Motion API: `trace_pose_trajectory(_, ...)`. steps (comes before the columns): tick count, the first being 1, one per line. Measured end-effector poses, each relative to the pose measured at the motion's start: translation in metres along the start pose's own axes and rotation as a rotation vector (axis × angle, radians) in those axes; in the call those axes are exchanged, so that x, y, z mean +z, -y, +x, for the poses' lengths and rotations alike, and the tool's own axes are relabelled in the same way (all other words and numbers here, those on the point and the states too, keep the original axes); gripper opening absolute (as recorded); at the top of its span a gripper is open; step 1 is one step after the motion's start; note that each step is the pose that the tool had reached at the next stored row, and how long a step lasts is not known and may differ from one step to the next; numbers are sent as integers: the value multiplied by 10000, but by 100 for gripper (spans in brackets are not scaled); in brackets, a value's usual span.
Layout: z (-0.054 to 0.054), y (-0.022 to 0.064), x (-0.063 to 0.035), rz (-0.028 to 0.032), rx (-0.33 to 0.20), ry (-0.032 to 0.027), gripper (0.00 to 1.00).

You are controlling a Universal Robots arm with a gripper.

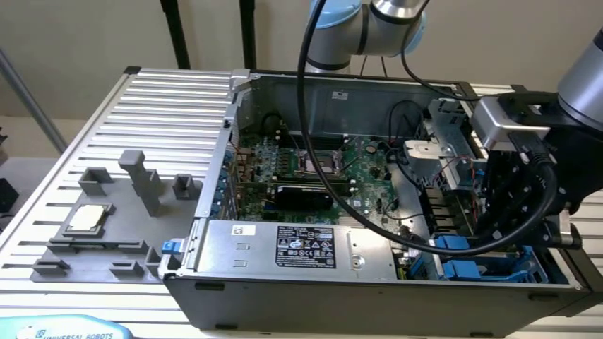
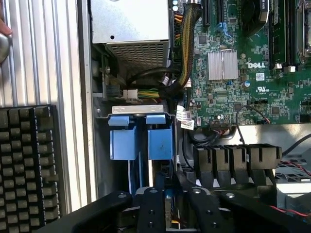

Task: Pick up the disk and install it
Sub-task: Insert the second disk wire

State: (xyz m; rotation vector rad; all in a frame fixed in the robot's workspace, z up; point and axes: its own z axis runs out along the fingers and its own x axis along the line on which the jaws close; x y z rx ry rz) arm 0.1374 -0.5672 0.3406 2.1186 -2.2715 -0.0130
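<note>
Poised over blue drive bay inside opened computer case.
Claw jaws parted slightly in wrist view; hidden behind arm in exterior view.

An open computer case with a green motherboard and a labelled power supply sits on a slatted surface, beside a grey fixture and a black keyboard.

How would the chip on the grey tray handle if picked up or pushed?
The chip looks flat and metal-topped: probably stiff, light, unlikely to roll. It sits in a tray recess, so pushing probably won't slide it.
</note>
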Motion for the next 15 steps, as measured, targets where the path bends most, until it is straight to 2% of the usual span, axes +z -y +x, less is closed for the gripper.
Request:
trace_pose_trajectory(4,8,-86,-83,1,0,-2,24)
trace_pose_trajectory(7,14,-168,-103,26,1,1,24)
trace_pose_trajectory(15,14,-173,-103,36,0,7,24)
